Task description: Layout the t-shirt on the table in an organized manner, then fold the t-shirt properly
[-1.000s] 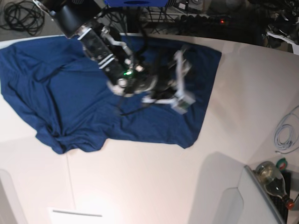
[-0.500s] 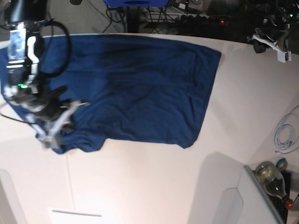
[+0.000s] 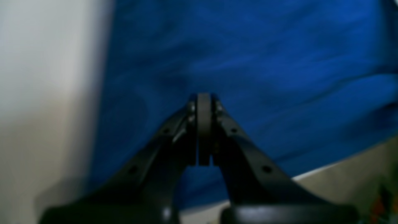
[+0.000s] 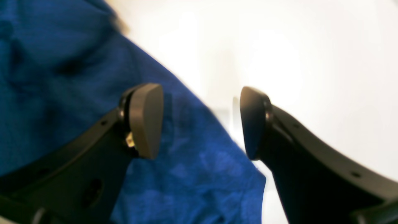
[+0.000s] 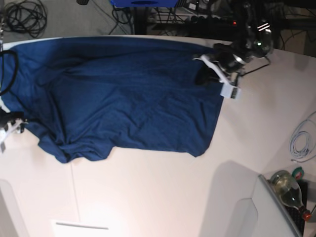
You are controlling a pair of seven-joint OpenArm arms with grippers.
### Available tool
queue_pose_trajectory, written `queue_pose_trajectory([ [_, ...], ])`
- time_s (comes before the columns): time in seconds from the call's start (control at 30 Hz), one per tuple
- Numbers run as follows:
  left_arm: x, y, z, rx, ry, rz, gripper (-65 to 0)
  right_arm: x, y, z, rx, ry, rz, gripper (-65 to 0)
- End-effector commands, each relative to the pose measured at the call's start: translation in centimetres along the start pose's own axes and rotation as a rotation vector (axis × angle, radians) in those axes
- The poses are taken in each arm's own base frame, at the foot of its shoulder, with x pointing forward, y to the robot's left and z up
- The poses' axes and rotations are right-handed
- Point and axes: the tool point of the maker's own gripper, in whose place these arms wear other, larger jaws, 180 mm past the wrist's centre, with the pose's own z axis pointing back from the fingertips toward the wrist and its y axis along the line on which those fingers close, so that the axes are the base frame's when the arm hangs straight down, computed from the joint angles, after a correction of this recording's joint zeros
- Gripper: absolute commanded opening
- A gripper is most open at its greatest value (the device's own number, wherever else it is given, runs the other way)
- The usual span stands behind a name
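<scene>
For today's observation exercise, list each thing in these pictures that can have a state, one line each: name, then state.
t-shirt: spread out on the table, not folded, rumpled at its lower left corner.
left gripper: shut, over the shirt's right edge, nothing visibly pinched.
right gripper: open, holding nothing, at the shirt's left edge.
bottle: lying tilted at the lower right.

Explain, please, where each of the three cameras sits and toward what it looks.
Base: high above, looking down at the t-shirt on the table; both arms show at the sides.
Left wrist: behind the shut left gripper, facing the shirt.
Right wrist: behind the open right gripper, facing the shirt's edge and table.
All views share the t-shirt.
</scene>
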Motion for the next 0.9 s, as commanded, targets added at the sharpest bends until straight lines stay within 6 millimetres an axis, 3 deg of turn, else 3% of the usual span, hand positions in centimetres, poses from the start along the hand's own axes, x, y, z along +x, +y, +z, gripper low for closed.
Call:
queue_pose_trajectory([
  [0.0, 0.0, 0.9, 0.3, 0.031, 0.002, 0.001, -65.0, 2.4, -0.6, 0.3, 0.009, -0.067, -0.008, -28.4],
  [0.03, -0.2, 0.8, 0.2, 0.035, 0.009, 0.01, -65.0, 2.6, -0.6, 0.2, 0.014, -0.08, -0.014, -29.7],
  [0.1, -0.8, 1.3, 0.0, 0.051, 0.021, 0.037, -65.0, 2.7, -0.7, 0.3, 0.014, -0.093, -0.017, -38.6],
  [0.2, -2.2, 2.6, -0.1, 0.083, 0.057, 0.08, -65.0, 2.4, -0.6, 0.2, 0.015, -0.084, -0.013, -62.0],
  [0.23, -2.3, 3.1, -0.1, 0.092, 0.057, 0.085, -65.0, 2.3, -0.6, 0.2, 0.015, -0.081, -0.014, -65.0],
  [0.4, -4.6, 5.1, -0.3, 0.119, 0.033, 0.149, -65.0, 0.3, -0.9, -0.5, 0.011, -0.03, -0.046, -63.8],
  [0.57, -6.4, 6.0, 0.0, 0.136, 0.064, 0.183, -65.0, -0.3, -2.0, -0.9, -0.024, 0.019, -0.043, -63.6],
  [0.73, -6.3, 7.6, 1.2, 0.183, 0.041, 0.204, -65.0, -0.4, -2.4, -1.0, -0.053, 0.038, 0.001, -63.6],
  [0.87, -7.0, 9.0, 2.4, 0.227, 0.039, 0.233, -65.0, -0.6, -4.0, -0.8, -0.144, 0.04, -0.035, -63.6],
])
